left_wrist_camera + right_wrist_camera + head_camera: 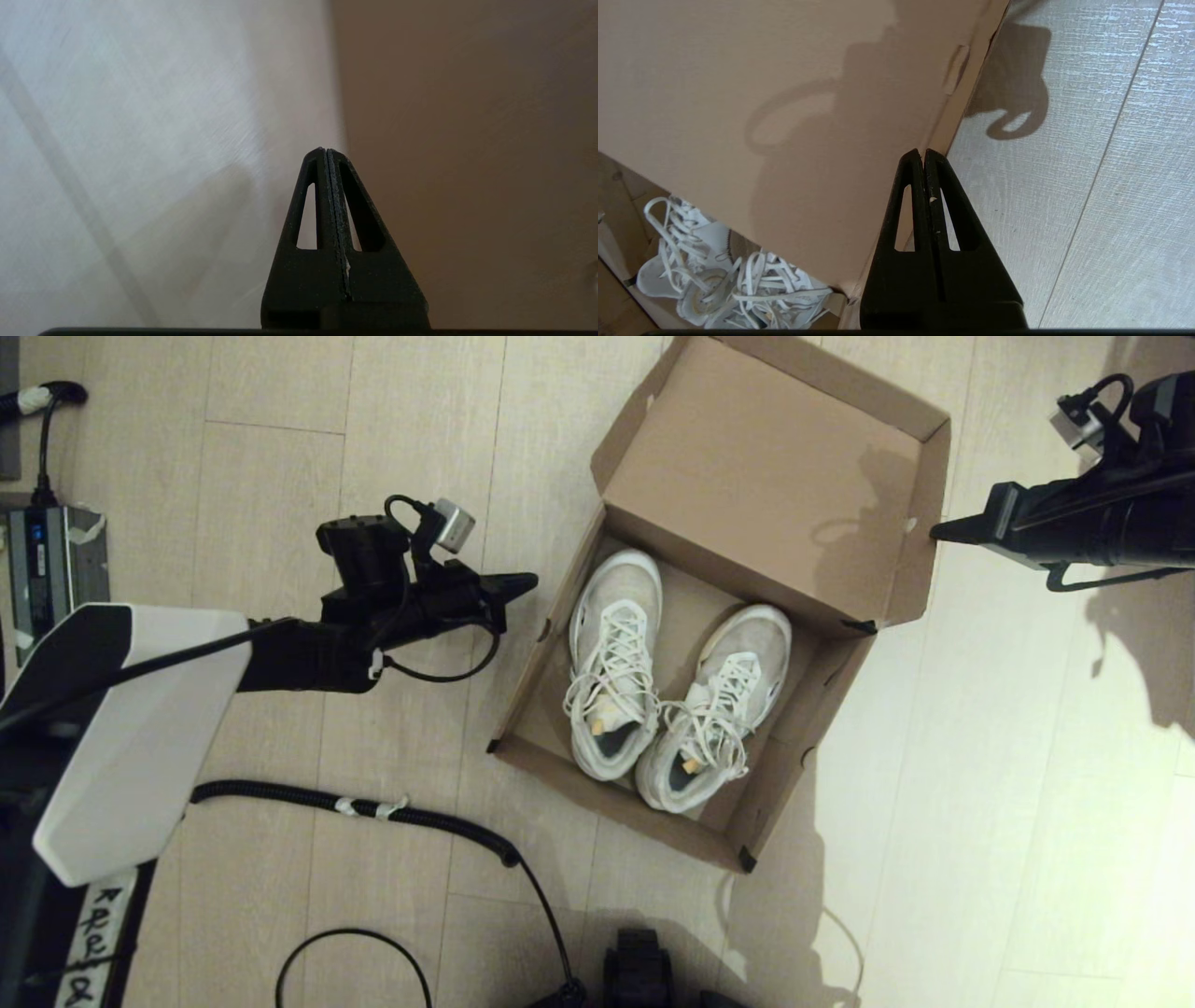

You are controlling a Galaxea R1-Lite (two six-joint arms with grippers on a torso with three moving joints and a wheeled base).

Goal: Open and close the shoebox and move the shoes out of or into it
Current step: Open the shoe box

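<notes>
The brown cardboard shoebox lies on the floor with its hinged lid folded back, showing the lid's inner face. Both white sneakers lie side by side inside it, laces up; their laces show in the right wrist view. My left gripper is shut and empty, its tip just left of the box's left wall. My right gripper is shut and empty, hovering at the lid's right edge.
Pale wood-plank floor lies all around. A black corrugated cable runs across the floor near my base. A grey power unit sits at the far left. Part of my base shows at the bottom.
</notes>
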